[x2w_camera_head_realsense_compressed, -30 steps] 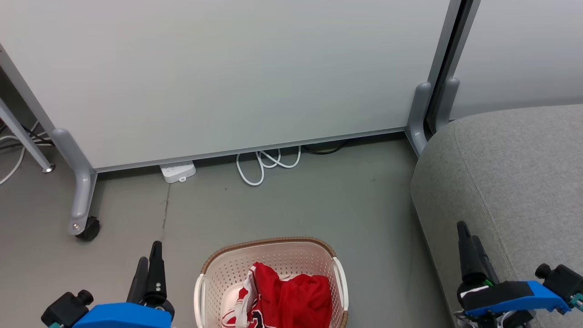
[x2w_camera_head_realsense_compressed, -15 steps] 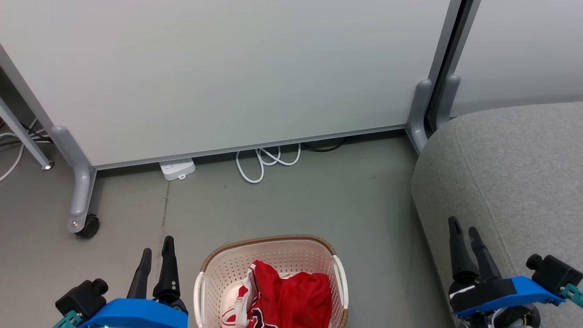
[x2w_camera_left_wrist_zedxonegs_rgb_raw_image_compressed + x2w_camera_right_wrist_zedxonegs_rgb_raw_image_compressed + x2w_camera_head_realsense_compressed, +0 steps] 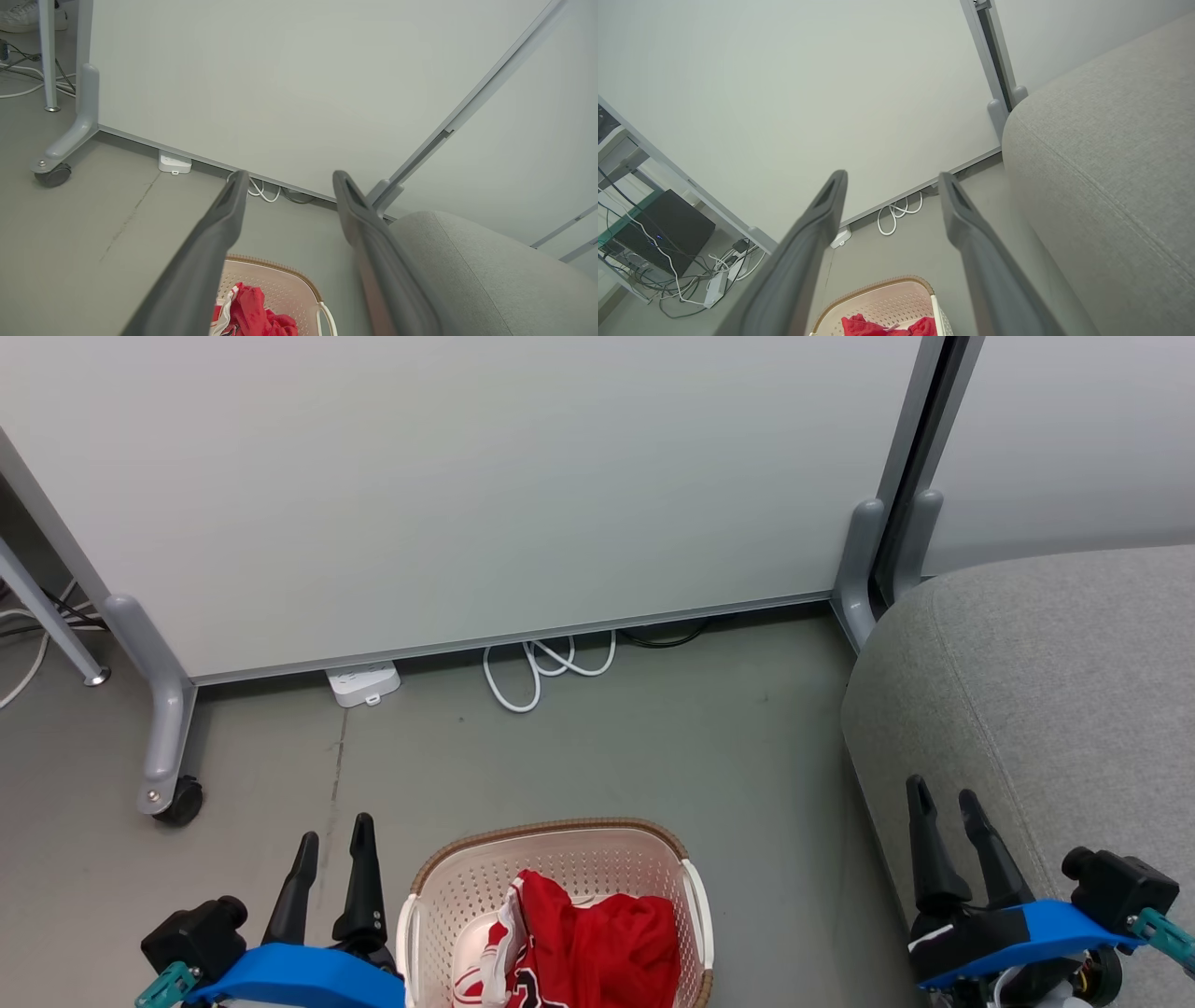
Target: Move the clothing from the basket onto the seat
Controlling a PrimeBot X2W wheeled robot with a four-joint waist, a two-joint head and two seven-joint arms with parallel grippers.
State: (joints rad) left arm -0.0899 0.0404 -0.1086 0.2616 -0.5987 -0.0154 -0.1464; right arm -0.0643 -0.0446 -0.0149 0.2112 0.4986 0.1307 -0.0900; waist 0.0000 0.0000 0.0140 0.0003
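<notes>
None of the clothing [image 3: 607,943] has reached the seat [image 3: 1055,709]: it lies heaped in the basket [image 3: 450,896], while the left gripper [image 3: 335,832] and right gripper [image 3: 942,792] hover spread and empty.

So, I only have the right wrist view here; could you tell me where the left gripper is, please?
Observer: In the head view the left gripper is just left of the basket, fingers apart and empty.
Operator: Does the clothing fill the basket?
Observer: No. The clothing lies middle to right; the basket's left side is bare.
Operator: And where does my right gripper sit?
Observer: The right gripper is open at the left edge of the seat, well right of the basket.
</notes>
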